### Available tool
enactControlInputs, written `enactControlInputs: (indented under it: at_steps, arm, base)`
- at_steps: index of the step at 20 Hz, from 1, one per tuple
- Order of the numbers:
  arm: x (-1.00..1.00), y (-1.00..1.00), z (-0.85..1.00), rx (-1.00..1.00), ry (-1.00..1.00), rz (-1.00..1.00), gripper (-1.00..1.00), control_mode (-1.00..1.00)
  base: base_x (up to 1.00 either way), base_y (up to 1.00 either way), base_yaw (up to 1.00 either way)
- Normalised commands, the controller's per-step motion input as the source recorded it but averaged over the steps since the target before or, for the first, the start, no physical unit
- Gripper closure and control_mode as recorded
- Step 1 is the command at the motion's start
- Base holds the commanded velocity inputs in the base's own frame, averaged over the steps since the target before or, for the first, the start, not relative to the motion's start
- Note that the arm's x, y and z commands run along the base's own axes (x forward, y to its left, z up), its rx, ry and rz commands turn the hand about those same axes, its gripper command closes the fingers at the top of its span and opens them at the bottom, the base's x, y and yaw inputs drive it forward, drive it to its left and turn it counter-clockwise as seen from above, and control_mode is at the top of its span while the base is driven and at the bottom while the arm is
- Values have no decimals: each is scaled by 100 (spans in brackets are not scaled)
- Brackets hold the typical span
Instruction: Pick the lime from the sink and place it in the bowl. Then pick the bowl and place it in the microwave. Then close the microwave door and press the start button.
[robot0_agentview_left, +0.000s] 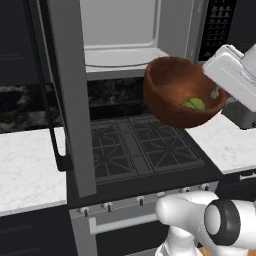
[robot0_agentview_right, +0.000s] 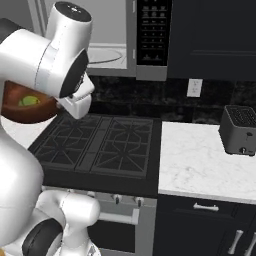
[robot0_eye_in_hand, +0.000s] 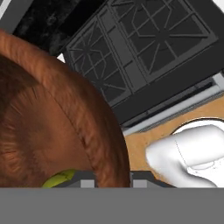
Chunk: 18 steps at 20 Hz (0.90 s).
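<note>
The gripper (robot0_eye_in_hand: 113, 180) is closed on the rim of the bowl (robot0_agentview_left: 180, 92), one finger inside and one outside. The microwave (robot0_agentview_left: 125, 35) is steel-grey, its door (robot0_agentview_left: 67, 90) is open. The wooden bowl is round, tilted, held above the black stove (robot0_agentview_left: 140, 147). The small lime (robot0_agentview_left: 194, 104) lies inside, half hidden.

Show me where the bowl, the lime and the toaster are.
bowl (robot0_agentview_left: 167, 82): left base view, inner wall.
lime (robot0_agentview_left: 194, 104): left base view, top of the fruit inside the bowl.
toaster (robot0_agentview_right: 241, 131): right base view, front face.
</note>
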Motion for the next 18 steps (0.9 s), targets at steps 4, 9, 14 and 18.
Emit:
enactControlInputs:
  at_steps: [4,9,14,18]
  arm:
    - [93,20,38,4,0,-41,100,-100]
    - [100,45,1,0,0,-54,100,-100]
    - [95,33,30,0,-3,-40,100,-100]
    - [100,24,14,0,-4,-28,100,-100]
  base:
    - [0,0,0]
    - [0,0,0]
    - [0,0,0]
    - [0,0,0]
